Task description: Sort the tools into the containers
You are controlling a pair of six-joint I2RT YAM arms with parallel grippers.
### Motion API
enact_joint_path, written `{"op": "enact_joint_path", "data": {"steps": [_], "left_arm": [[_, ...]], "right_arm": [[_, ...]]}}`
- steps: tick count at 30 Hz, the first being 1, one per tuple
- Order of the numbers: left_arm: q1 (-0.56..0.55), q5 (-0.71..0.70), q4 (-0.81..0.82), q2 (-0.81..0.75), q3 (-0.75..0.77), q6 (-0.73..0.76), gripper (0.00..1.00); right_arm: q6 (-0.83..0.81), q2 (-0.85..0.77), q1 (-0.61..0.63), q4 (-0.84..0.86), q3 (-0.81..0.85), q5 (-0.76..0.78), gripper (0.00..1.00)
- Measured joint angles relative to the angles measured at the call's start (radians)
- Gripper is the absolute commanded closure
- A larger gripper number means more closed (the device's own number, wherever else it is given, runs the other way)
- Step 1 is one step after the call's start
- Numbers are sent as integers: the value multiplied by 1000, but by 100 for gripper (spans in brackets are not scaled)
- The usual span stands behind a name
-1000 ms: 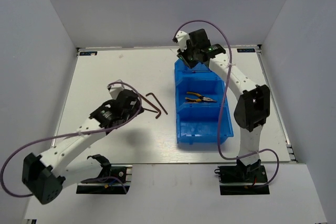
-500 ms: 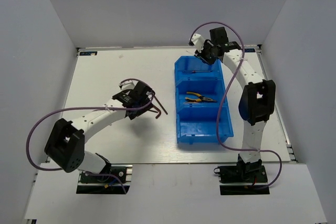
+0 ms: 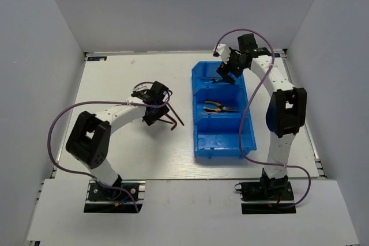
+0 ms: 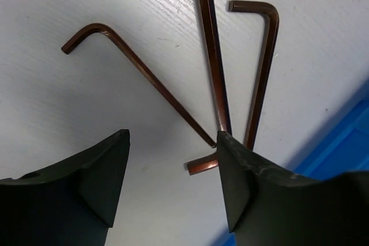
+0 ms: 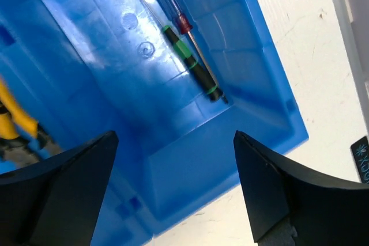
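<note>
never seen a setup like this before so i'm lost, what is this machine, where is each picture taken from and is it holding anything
These are two robot arms bolted at the near edge of a white table. Each arm ends in a two-finger hand.

The wide picture comes from a fixed camera above and behind the arms. The other two come from small cameras on the wrists, so the dark shapes at the bottom of those are each hand's own fingers.

The left hand hovers open over three brown L-shaped hex keys lying on the table. The right hand is open above the far compartment of the blue bins, where two screwdrivers lie. Yellow-handled pliers lie in the middle compartment. Neither hand holds anything.
</note>
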Motion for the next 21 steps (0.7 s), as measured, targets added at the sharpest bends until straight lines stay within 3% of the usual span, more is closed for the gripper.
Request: {"op": "enact_joint_path", "data": {"steps": [3, 12, 21], "left_arm": [[9, -4, -16, 57, 60, -8, 34], [23, -23, -105, 161, 135, -40, 59], [26, -25, -174, 248, 196, -45, 56]], "right_arm": [[64, -75, -29, -2, -48, -57, 17], [192, -541, -100, 51, -394, -201, 17], [282, -586, -174, 61, -524, -295, 18]]}}
